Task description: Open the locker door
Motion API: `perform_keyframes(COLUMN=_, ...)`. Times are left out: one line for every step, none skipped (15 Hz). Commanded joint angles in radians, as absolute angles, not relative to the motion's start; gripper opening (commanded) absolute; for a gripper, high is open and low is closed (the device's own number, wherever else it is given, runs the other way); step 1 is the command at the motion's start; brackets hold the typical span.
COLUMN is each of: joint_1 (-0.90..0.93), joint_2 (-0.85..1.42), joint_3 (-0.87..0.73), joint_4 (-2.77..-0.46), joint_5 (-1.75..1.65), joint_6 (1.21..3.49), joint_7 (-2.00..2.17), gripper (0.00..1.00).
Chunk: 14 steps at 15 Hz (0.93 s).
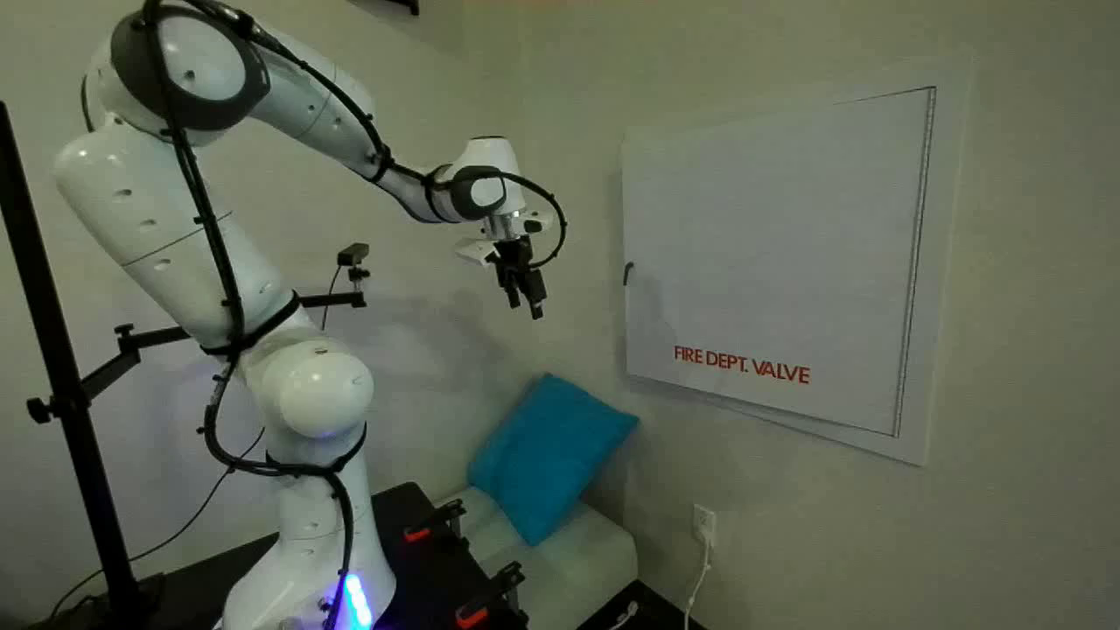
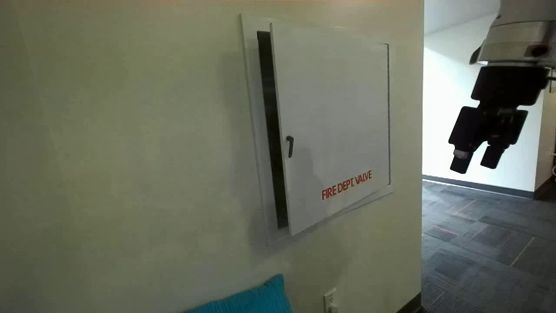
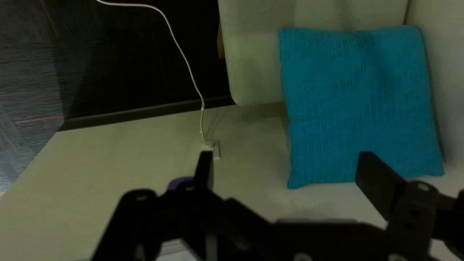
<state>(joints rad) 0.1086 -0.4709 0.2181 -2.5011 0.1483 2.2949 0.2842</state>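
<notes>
The locker door (image 1: 770,227) is a large flat white panel with red "FIRE DEPT. VALVE" lettering on the wall. It stands ajar in an exterior view (image 2: 334,108), with a dark gap along its handle-side edge. Its small dark handle (image 2: 290,146) also shows in an exterior view (image 1: 627,273). My gripper (image 1: 525,306) points down in the air, apart from the door and off its handle side. It also shows in an exterior view (image 2: 475,165). In the wrist view the gripper (image 3: 286,155) is open with nothing between its fingers; the handle is not visible there.
A blue pillow (image 1: 551,459) leans on a pale seat (image 1: 577,556) below the gripper. A wall outlet (image 1: 703,525) with a white cable (image 3: 181,50) is below the door. A black stand (image 1: 61,367) with a camera (image 1: 353,255) stands beside the arm.
</notes>
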Motion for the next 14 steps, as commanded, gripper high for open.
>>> perform_keyframes(joint_1=0.117, joint_2=-0.47, joint_3=0.21, joint_4=-2.499, joint_5=0.143, joint_6=2.292, joint_7=0.288, gripper=1.0)
perform_keyframes(joint_1=0.117, joint_2=-0.47, joint_3=0.21, joint_4=-2.499, joint_5=0.143, joint_6=2.292, joint_7=0.288, gripper=1.0)
perform_keyframes(joint_1=0.117, joint_2=-0.47, joint_3=0.21, joint_4=-2.499, joint_5=0.143, joint_6=2.292, joint_7=0.288, gripper=1.0)
perform_keyframes(joint_1=0.117, joint_2=-0.47, joint_3=0.21, joint_4=-2.499, joint_5=0.143, joint_6=2.292, joint_7=0.288, gripper=1.0)
perform_keyframes(joint_1=0.117, joint_2=-0.47, joint_3=0.21, joint_4=-2.499, joint_5=0.143, joint_6=2.292, joint_7=0.288, gripper=1.0)
perform_keyframes(joint_1=0.117, joint_2=-0.47, joint_3=0.21, joint_4=-2.499, joint_5=0.143, joint_6=2.292, joint_7=0.288, gripper=1.0)
perform_keyframes(joint_1=0.11, joint_2=-0.463, joint_3=0.219, joint_4=-2.494, joint_5=0.131, joint_6=2.326, joint_7=0.3, gripper=1.0)
perform_keyframes(joint_1=0.108, joint_2=-0.447, joint_3=0.225, joint_4=-2.48, joint_5=0.123, joint_6=2.369, joint_7=0.302, gripper=1.0)
perform_keyframes(joint_1=0.104, joint_2=-0.431, joint_3=0.23, joint_4=-2.468, joint_5=0.109, joint_6=2.407, joint_7=0.301, gripper=1.0)
perform_keyframes(joint_1=0.098, joint_2=-0.407, joint_3=0.238, joint_4=-2.447, joint_5=0.09, joint_6=2.457, joint_7=0.303, gripper=1.0)
perform_keyframes(joint_1=0.089, joint_2=-0.38, joint_3=0.247, joint_4=-2.426, joint_5=0.064, joint_6=2.505, joint_7=0.31, gripper=1.0)
perform_keyframes(joint_1=0.085, joint_2=-0.352, joint_3=0.252, joint_4=-2.404, joint_5=0.042, joint_6=2.553, joint_7=0.308, gripper=1.0)
perform_keyframes(joint_1=0.075, joint_2=-0.315, joint_3=0.263, joint_4=-2.372, joint_5=0.011, joint_6=2.6, joint_7=0.318, gripper=1.0)
perform_keyframes(joint_1=0.06, joint_2=-0.276, joint_3=0.274, joint_4=-2.338, joint_5=-0.025, joint_6=2.643, joint_7=0.334, gripper=1.0)
